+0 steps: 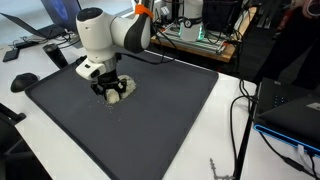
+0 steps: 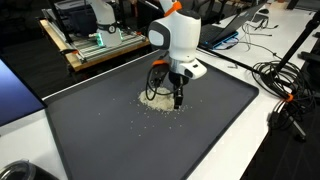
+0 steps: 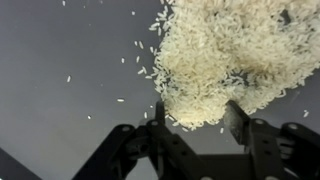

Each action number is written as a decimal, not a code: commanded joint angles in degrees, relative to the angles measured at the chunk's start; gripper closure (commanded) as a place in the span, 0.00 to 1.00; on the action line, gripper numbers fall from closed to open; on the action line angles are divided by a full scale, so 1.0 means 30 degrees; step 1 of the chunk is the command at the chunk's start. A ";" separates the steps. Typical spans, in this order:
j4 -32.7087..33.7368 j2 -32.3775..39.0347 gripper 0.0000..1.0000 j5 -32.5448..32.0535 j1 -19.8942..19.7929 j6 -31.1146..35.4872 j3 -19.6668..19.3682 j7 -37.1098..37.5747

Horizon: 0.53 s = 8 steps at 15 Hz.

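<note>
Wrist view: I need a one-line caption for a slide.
Claw, jaws apart, at the edge of a rice pile on a dark grey mat.

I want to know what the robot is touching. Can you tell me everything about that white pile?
The white pile looks like loose rice: many small, pale, longish grains heaped in a low, ragged mound on the dark grey mat. Stray grains lie scattered around it. The gripper stands right at its edge, fingers apart, their tips down among the grains.
</note>
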 commanded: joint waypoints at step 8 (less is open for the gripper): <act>0.1048 0.0491 0.96 0.0501 -0.1105 -0.1487 0.1066 -0.1437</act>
